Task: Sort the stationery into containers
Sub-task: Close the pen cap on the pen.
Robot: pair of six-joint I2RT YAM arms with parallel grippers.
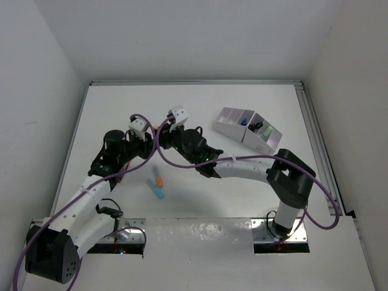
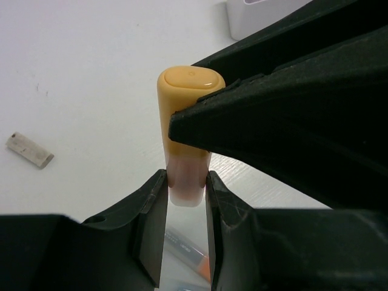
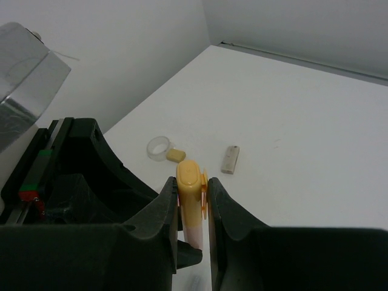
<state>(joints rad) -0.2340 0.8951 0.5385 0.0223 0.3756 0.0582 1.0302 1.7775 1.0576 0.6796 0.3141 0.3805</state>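
Between the two grippers, lifted above the white table, a yellow-orange marker stands roughly upright. The left gripper pinches its paler lower end, both fingers pressed against its sides. The right gripper is closed narrowly on the capped upper end, its black fingers flanking the cap; from the left wrist camera one of those fingers lies against the cap's side. Both tools hold the same marker.

Down on the table below the arms lie a short orange marker and, just beside it, a blue marker. Farther out rest a flat grey eraser, a small yellow eraser and, touching it, a clear ring.

Well off to the right, toward the far edge, sits the white desk organizer, its lilac-lined compartments tilted. One compartment holds a blue-capped item, and the next a dark object too small to make out.
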